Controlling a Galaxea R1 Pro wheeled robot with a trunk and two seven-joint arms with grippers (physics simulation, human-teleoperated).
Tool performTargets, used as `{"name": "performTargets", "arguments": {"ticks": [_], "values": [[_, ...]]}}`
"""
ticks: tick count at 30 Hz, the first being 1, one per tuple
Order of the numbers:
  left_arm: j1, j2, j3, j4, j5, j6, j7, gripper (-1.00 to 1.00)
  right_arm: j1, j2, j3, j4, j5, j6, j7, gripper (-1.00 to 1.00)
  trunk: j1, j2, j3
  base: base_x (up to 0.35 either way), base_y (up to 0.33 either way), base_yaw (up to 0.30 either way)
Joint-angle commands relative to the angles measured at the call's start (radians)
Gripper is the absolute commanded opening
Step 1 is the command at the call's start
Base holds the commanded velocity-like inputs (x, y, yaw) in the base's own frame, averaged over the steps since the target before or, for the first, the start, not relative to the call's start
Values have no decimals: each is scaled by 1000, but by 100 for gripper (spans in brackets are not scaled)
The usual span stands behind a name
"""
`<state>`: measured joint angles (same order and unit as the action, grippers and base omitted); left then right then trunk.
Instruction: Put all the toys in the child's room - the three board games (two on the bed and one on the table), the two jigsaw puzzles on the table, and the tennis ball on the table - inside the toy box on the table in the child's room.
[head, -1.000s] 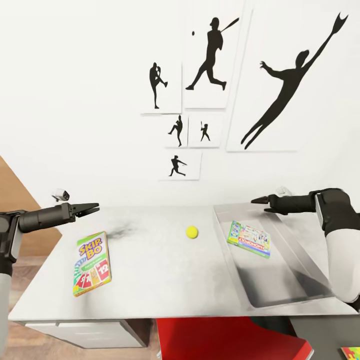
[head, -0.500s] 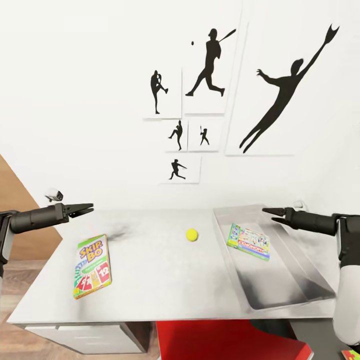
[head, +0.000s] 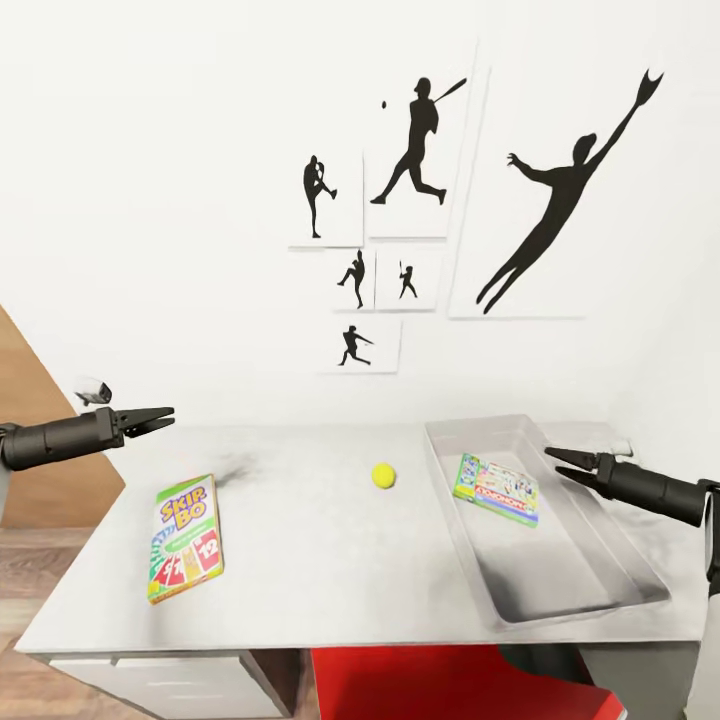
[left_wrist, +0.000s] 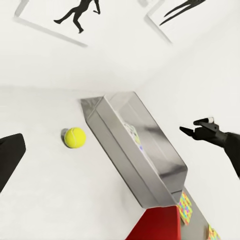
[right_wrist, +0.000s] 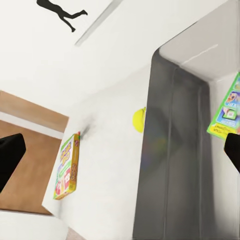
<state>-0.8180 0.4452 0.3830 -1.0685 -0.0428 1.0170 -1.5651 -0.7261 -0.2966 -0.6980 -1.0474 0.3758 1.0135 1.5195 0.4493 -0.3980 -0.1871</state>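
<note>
1. The tennis ball (head: 383, 475) sits on the bare table (head: 300, 560), near the middle and toward the back, just beside the toy box (head: 590, 600) but outside its left wall. You also see it from the left wrist camera (left_wrist: 74, 137), close to the box's corner.

2. The Skip-Bo box (head: 184, 537) lies flat on the left part of the table, well apart from the toy box. Its long axis runs roughly front to back, tilted slightly.

3. One green game box (head: 497, 487) already lies inside the toy box, on its floor toward the back end.

4. Your left gripper (head: 150, 417) hangs above the table's back left corner, fingers wide apart and nothing between them; I judge it open. The Skip-Bo box lies in front of it and below, toward you, so this arm is clearly the nearer one for that game.

5. Your right gripper (head: 562, 461) hovers over the toy box's right wall, its fingers slightly spread and holding nothing. The ball lies to its left, beyond the box's left wall and lower.

6. For the ball, the two arms look about equally placed; the right one must cross over the box, while the left has open table in between.

7. Whichever you choose, come down from above: the Skip-Bo box is flat, so you will likely need to grip it across its short side.
</note>
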Motion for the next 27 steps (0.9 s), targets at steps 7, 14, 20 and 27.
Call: {"name": "performTargets", "arguments": {"ticks": [7, 14, 20, 27], "values": [[3, 19, 1, 14, -6, 11, -6, 100, 109, 5, -30, -52, -139, -46, 24, 100, 1, -2, 10, 0, 0, 0], [18, 27, 1, 28, -6, 11, -6, 100, 244, 7, -36, -103, -338, -90, 27, 100, 1, -2, 21, -6, 0, 0], [61, 46, 2, 32, 0, 11, -6, 100, 357, 8, -36, -133, -453, -158, 28, 100, 1, -2, 31, -160, 0, 0], [95, 95, 3, 33, 6, 11, -6, 100, 449, 23, -37, -159, -546, -221, 29, 100, 1, -2, 43, -176, 0, 0]]}}
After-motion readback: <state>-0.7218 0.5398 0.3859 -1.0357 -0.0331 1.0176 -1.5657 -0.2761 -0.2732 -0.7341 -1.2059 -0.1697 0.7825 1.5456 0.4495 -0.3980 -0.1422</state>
